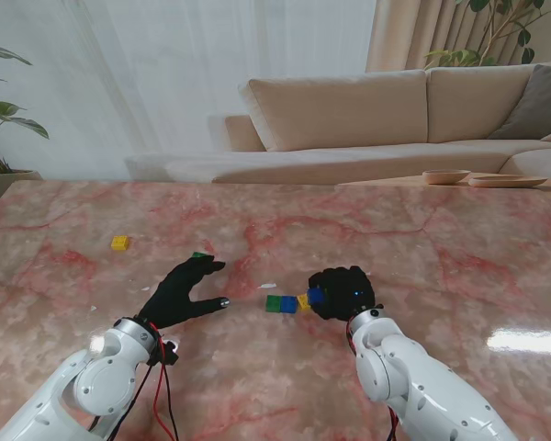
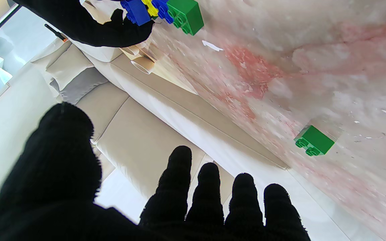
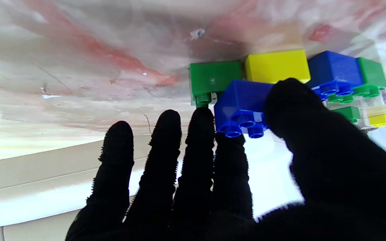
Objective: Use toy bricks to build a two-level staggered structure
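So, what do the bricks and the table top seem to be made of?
The bricks, such as the blue brick that the right hand holds, look like glossy moulded plastic: flat saturated colour, crisp studs, soft highlights. The table top looks like polished pink marble or an imitation of it: red veins and a mirror-like glare.

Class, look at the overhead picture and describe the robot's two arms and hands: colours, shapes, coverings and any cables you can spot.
Both arms have glossy white, rounded shells with bulbous joints. Each ends in a five-finger hand covered by a black knitted glove: left hand, right hand. Red and black cables hang loose at the left wrist.
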Available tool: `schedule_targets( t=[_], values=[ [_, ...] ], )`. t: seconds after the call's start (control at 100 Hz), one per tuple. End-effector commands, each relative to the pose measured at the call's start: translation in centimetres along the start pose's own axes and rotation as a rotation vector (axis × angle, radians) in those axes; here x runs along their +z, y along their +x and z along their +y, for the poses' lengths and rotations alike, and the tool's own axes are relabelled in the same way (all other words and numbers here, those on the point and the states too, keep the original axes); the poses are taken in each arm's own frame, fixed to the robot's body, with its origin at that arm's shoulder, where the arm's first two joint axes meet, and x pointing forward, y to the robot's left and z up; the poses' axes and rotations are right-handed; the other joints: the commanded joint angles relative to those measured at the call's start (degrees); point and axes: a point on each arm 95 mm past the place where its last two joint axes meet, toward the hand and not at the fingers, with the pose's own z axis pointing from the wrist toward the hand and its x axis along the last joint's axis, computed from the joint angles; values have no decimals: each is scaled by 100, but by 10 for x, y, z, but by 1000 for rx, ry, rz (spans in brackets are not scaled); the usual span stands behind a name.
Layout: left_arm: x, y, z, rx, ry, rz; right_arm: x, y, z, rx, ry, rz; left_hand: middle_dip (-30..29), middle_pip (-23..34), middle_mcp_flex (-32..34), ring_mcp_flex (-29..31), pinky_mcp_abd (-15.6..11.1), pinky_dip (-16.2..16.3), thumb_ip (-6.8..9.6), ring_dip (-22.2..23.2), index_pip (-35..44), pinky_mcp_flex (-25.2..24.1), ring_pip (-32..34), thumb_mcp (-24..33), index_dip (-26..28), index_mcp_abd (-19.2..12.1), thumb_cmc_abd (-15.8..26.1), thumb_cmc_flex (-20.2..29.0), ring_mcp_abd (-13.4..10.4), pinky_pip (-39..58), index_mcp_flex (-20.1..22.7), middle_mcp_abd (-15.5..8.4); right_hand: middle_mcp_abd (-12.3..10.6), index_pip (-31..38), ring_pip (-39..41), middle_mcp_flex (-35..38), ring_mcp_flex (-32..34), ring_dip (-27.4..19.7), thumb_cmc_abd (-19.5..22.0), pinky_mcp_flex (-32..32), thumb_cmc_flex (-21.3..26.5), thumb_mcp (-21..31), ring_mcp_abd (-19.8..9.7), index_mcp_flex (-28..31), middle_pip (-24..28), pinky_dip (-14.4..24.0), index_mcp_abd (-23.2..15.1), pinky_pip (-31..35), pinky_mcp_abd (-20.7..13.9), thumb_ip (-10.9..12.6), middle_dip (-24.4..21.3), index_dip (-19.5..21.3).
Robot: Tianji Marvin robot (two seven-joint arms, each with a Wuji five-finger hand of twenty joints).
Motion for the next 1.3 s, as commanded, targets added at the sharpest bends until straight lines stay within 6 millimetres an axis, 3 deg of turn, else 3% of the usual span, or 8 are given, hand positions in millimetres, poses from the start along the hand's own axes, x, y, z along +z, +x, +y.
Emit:
schedule_targets(
  t=[0.0,0.54,1.29],
  values=[
    [-2,0,2,-2,-3,0,-2,-1,-7,-4,27,-2,-77,-108,-111,-45,-244,5,125,-62,-16,-66,-173,158,-28,-24,97,-185,-256,-135,73,-105,58,51,43,93,-9,-26,26,33,-6,196,-19,74,-68,39,-35,6,-49,219,-181,98],
    [-2,0,1,-4,-6,4,-1,-1,-5,-22,7,18,-73,-102,-109,-49,-203,34,125,-62,-13,-69,-178,147,-24,-33,103,-183,-249,-168,82,-107,73,-86,-4,-52,-75,-42,-12,0,17,258,-21,-45,-168,-40,-10,-22,-47,187,-242,-2],
    [-2,0,1,-8,-7,4,1,-1,0,-62,-18,45,-73,-101,-109,-53,-158,70,121,-67,-25,-82,-187,117,-20,-39,141,-187,-246,-193,86,-115,2,27,82,253,249,-21,-155,215,201,558,-54,224,-122,-68,-157,99,-12,177,-274,-67]
  ],
)
